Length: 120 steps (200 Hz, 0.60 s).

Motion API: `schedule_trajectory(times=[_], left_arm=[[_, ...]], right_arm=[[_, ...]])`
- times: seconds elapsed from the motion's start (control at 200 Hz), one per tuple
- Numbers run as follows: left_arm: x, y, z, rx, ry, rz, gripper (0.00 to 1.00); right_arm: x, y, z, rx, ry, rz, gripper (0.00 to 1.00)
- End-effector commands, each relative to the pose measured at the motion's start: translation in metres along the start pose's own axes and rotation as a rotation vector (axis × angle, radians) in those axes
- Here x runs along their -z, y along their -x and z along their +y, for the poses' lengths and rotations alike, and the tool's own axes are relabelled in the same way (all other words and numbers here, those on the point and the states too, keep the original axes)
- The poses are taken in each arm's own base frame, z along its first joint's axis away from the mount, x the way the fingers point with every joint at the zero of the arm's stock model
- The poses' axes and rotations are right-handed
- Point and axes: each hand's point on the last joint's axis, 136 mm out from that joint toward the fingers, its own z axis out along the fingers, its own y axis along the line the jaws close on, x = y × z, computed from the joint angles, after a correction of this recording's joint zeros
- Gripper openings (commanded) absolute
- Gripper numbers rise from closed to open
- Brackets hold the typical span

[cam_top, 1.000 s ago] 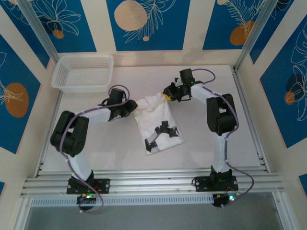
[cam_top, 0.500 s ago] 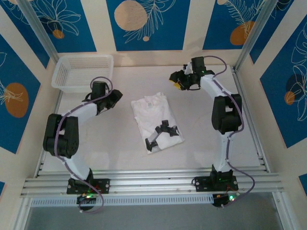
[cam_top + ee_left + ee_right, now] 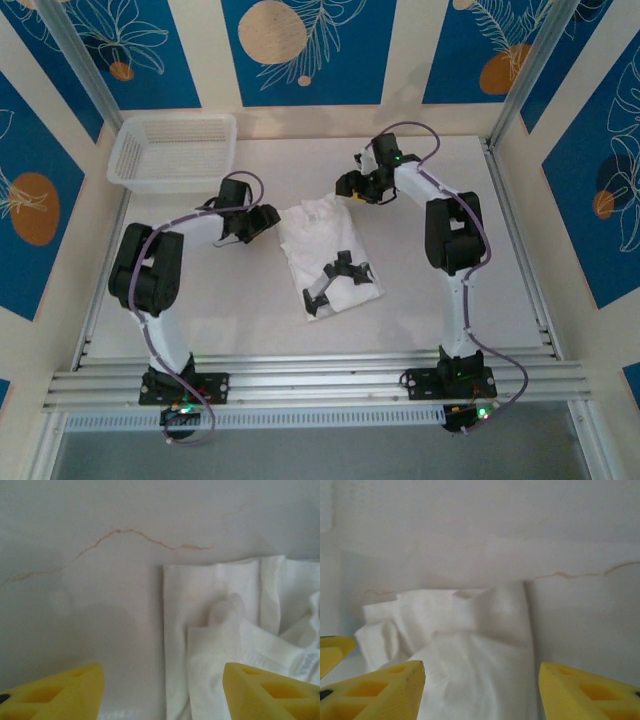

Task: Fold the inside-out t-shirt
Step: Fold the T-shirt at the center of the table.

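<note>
Blue-patterned panels walled a white table [image 3: 420, 300], seen from above, where the inside-out t-shirt [image 3: 318, 235] lay at mid-table as a narrow, partly folded oblong, well apart from the mesh basket [image 3: 172, 184] in the far-left corner. A dark forked shape [image 3: 338, 280] sat on the shirt's near end; what it was could not be told. The left arm [image 3: 190, 240] reached in from one side and the right arm [image 3: 440, 205] from the other, both ending at the shirt's far end, probably so that each could take a corner.

From the left wrist, the yellow fingertips [image 3: 65, 690] stood wide apart with nothing between them. The left jaws were spread over bare table and the shirt's [image 3: 220, 610] straight folded edge, which suggested an approach to pinch that edge.

From the right wrist, the fingertips [image 3: 385, 690] were likewise parted and empty. The right jaws framed the shirt's [image 3: 470, 645] rumpled far corner just ahead, which looked ready for a matching grasp.
</note>
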Motion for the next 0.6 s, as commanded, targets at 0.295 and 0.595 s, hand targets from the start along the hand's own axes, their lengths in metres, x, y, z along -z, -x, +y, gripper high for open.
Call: schedule_trajectory(times=[0.295, 0.595], left_arm=[[-0.041, -0.002, -0.037, -0.034, -0.066, 0.044, 0.63], [-0.062, -0.001, -0.022, 0.010, -0.002, 0.043, 0.49]], right_arm=[[-0.040, -0.026, 0.002, -0.003, 0.054, 0.146, 0.57], [-0.052, -0.034, 0.008, -0.036, 0.101, 0.188, 0.44]])
